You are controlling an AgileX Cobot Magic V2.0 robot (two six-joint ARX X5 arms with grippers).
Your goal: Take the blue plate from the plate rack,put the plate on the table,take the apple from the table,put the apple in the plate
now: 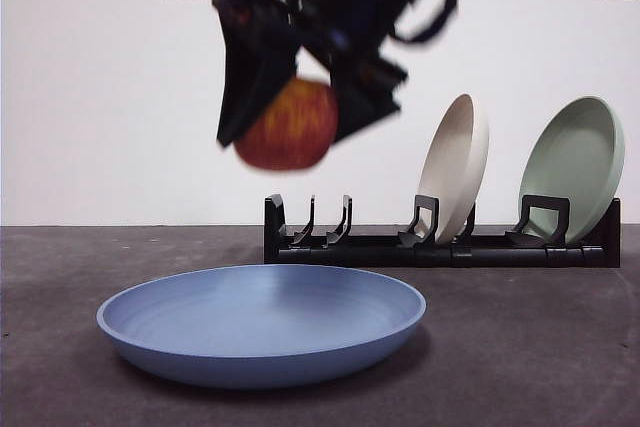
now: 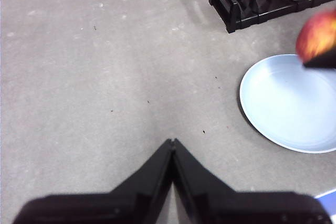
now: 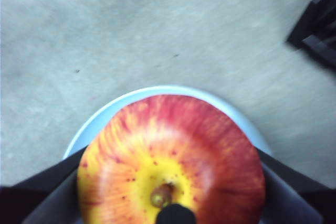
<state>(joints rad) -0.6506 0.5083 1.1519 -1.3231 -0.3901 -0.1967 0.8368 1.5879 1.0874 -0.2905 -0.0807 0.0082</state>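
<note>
The blue plate (image 1: 262,325) lies flat on the grey table (image 1: 530,347), in front of the black plate rack (image 1: 440,243). My right gripper (image 1: 290,112) is shut on the red and yellow apple (image 1: 288,125) and holds it in the air above the plate. In the right wrist view the apple (image 3: 170,161) fills the space between the jaws, with the plate's rim (image 3: 94,124) below it. My left gripper (image 2: 172,148) is shut and empty over bare table, well to the side of the plate (image 2: 289,103).
The rack holds a beige plate (image 1: 455,165) and a pale green plate (image 1: 572,165) upright in its right slots; its left slots stand free. A white wall with two sockets is behind.
</note>
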